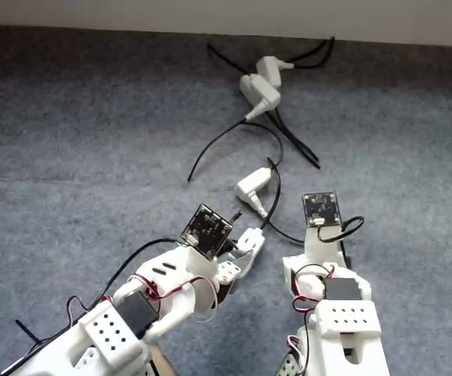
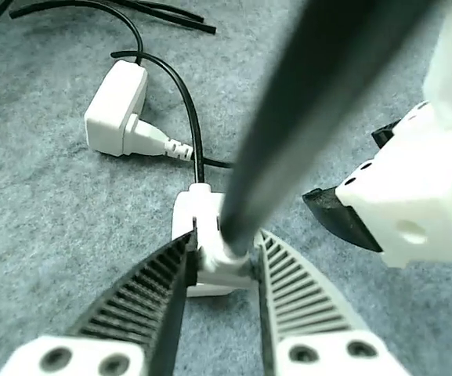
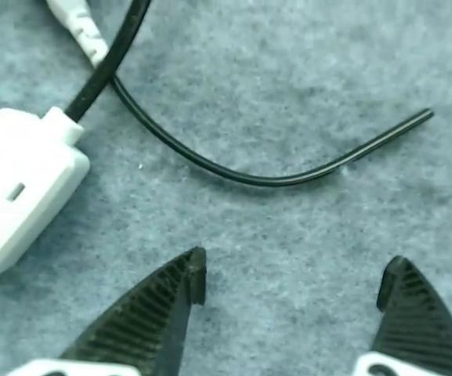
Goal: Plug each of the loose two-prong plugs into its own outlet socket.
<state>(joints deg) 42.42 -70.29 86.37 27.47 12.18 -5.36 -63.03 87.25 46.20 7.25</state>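
My left gripper (image 2: 226,239) is shut on a white plug over a white socket block (image 2: 210,270) lying on the grey carpet, with a black cable (image 2: 288,117) rising from the plug close to the camera. In the high view the left gripper (image 1: 245,249) holds the plug over that block (image 1: 251,237) near the middle. The same block (image 3: 14,184) shows two slots beside my right gripper (image 3: 296,270), which is open just above bare carpet. A white plug (image 1: 253,186) with a ribbed neck (image 2: 159,142) lies just beyond the block. Two more white pieces (image 1: 261,84) lie joined at the far edge.
Black cables (image 1: 233,133) loop across the carpet between the near plug and the far pieces. One loose cable end (image 3: 423,117) lies ahead of the right gripper. The right arm (image 1: 323,274) stands close beside the left arm (image 1: 171,286). A pale wall (image 1: 226,12) borders the far side.
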